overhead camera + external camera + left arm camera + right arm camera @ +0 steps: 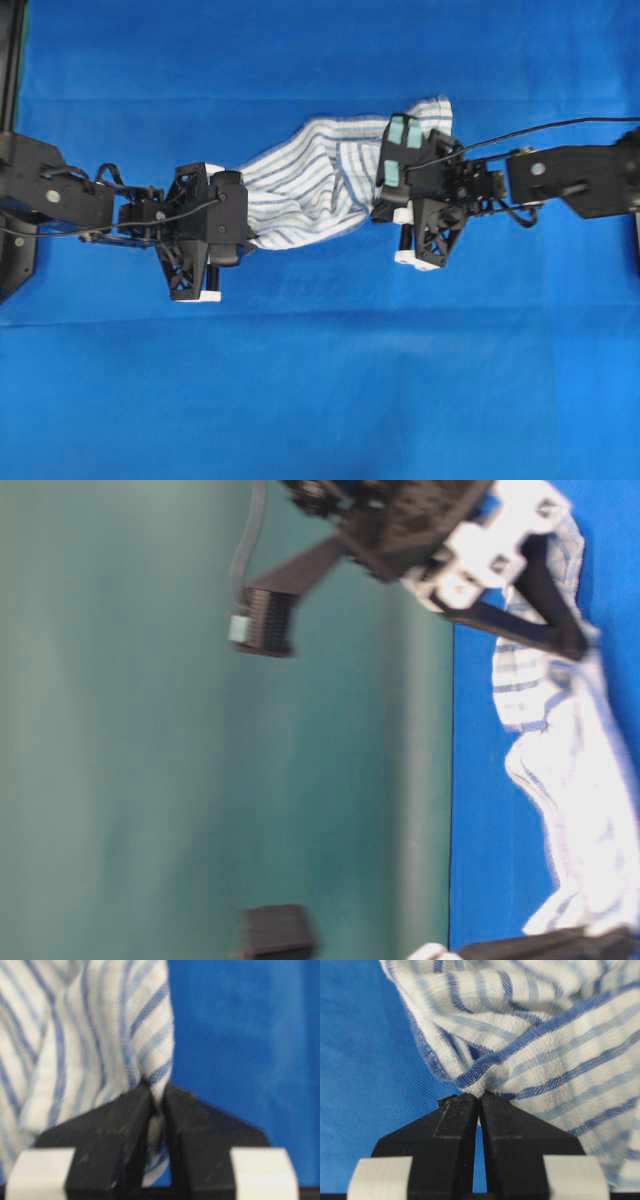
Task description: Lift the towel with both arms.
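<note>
The white towel (310,180) with blue and grey stripes lies bunched between the two black arms on the blue sheet. My left gripper (156,1087) is shut on the towel's edge, and a fold of cloth shows pinched between its fingers. In the overhead view the left gripper (243,205) sits at the towel's left end. My right gripper (480,1094) is shut on a gathered corner of the towel (545,1035) at its very tips. From overhead, the right gripper (388,190) is at the towel's right end, under the teal parts. The table-level view shows the towel (570,780) hanging in folds between the two arms.
The plain blue sheet (320,400) covers the whole table around the arms. A green wall (150,780) fills the left of the table-level view. A black frame post (10,60) stands at the far left edge.
</note>
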Available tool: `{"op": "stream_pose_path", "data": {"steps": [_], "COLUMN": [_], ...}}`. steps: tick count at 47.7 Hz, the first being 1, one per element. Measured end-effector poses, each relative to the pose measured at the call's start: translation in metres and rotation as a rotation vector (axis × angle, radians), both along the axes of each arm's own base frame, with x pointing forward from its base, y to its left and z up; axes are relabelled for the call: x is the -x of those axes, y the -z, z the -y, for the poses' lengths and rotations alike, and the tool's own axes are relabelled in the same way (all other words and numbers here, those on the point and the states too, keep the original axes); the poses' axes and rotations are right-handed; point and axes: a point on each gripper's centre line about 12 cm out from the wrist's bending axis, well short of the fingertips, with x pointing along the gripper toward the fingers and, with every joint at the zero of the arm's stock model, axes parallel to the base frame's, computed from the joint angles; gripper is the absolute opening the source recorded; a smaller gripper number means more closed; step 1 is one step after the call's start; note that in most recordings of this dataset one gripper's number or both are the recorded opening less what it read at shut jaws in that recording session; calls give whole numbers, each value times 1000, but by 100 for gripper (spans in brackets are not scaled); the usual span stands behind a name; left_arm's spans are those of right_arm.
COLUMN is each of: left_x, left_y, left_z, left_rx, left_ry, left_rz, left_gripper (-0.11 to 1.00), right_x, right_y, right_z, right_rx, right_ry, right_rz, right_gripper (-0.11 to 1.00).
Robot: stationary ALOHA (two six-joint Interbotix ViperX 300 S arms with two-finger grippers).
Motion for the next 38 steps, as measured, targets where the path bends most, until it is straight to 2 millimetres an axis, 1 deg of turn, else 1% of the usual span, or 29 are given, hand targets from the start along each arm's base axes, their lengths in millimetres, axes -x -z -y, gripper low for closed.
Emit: {"op": "stream_pose_path", "data": {"steps": [5, 8, 20, 26, 29, 38], "left_x": [1, 2, 12, 17, 21, 29], "left_y": [-31, -53, -133, -176, -195, -241], "left_z": [-4, -8, -22, -31, -34, -46], "left_rx": [3, 8, 5, -2, -5, -17], "left_ry": [-12, -27, -69, -95, -106, -147], "left_rz": [32, 60, 218, 307, 342, 427], "left_gripper": [5, 5, 5, 5, 5, 5], "right_x": [6, 10, 25, 31, 34, 41], "right_y": [-32, -53, -129, -169, -193, -246], "right_z": [1, 3, 8, 12, 14, 19], "right_rx": [18, 28, 83, 125, 148, 226], "right_ry": [14, 24, 57, 68, 77, 84], "right_rz": [34, 59, 141, 196, 231, 289], "right_gripper": [2, 2, 2, 2, 2, 2]}}
